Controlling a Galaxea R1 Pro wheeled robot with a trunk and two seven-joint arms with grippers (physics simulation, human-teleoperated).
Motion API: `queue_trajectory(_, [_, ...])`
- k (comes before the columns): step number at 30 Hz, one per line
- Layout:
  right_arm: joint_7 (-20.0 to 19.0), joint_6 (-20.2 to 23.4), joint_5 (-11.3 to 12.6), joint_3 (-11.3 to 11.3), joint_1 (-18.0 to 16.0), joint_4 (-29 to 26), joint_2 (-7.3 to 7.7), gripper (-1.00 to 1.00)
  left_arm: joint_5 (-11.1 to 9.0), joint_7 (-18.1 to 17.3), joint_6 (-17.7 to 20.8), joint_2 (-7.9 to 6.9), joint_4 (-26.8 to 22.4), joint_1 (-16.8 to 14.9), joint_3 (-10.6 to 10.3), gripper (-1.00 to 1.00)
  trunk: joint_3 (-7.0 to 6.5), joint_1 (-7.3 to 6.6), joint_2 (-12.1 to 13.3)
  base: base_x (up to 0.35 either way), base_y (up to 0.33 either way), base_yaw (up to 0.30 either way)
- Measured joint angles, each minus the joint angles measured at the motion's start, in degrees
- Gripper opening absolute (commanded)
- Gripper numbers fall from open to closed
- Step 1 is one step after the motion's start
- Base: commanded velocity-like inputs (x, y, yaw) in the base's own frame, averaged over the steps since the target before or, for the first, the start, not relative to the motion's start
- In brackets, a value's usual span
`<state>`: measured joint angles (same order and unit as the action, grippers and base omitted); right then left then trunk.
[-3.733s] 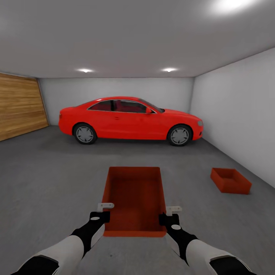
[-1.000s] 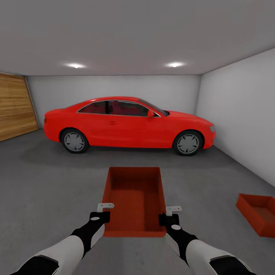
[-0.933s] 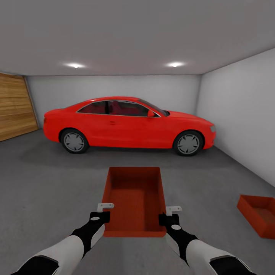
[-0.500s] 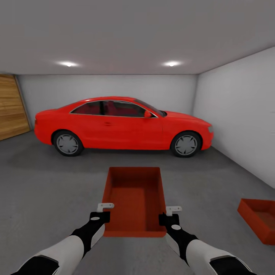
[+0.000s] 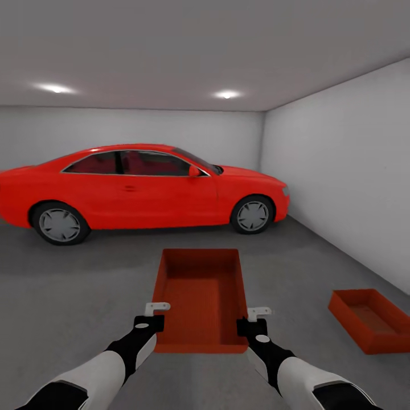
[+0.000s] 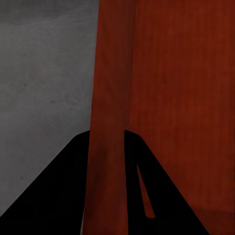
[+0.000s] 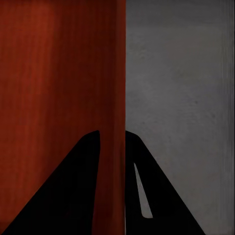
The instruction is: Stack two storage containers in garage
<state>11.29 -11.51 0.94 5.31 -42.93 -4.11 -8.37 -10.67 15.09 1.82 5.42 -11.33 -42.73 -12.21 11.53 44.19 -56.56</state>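
Observation:
I carry an orange-red storage container (image 5: 201, 296) in front of me, held above the dark grey concrete floor (image 5: 74, 285) of the garage. My left gripper (image 5: 152, 324) is shut on its left wall near the close corner. My right gripper (image 5: 250, 327) is shut on its right wall. In the left wrist view the container wall (image 6: 110, 117) runs between the two dark fingers (image 6: 63, 196). The right wrist view shows the other wall (image 7: 111, 107) pinched the same way. The second storage container (image 5: 370, 319) rests on the floor at the lower right, close to the pale wall.
A red car (image 5: 136, 191) is parked across the back of the garage. The pale grey right wall (image 5: 347, 182) runs toward me along the right side. Open concrete lies to the left of the carried bin.
The whole view has swung to the right: the car and wooden door slid left, the door leaving the picture. The floor container has come further into view. My grip on the carried container is unchanged.

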Motion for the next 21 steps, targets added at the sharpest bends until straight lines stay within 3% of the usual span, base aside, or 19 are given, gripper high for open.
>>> queue_trajectory(21, [0.00,0.00,-0.01,0.00,0.00,-0.01,0.00,-1.00,0.00,0.01,-0.03,0.01,0.01,0.00,0.01,-1.00,0.00,0.00,0.00,0.322,0.000,-0.286])
